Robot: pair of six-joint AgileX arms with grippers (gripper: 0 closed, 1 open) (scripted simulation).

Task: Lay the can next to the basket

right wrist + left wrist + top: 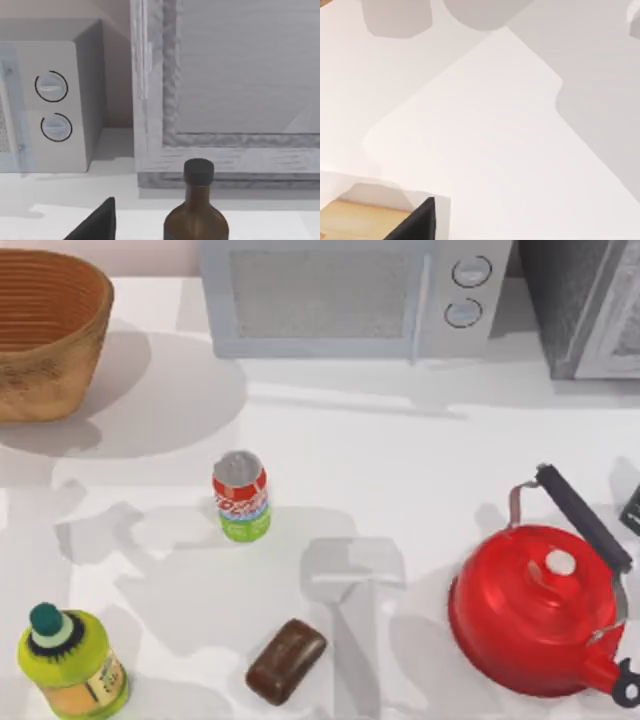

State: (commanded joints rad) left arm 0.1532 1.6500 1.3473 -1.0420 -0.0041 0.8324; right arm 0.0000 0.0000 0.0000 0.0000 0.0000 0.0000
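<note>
White desk [400,450]: can [241,497] stands upright mid-desk, well apart from the basket [45,335] at the far-left corner, untouched; can't tell either gripper's fingers.

place: rendered kitchen counter | surface: white table [400,460] | 12 o'clock: microwave [350,295] with two round dials against the back wall | 4 o'clock: red kettle [540,610] | 10 o'clock: woven basket [45,335] | centre: drink can [241,497] | right wrist view: brown bottle [196,215] before a second grey appliance [240,90]
</note>
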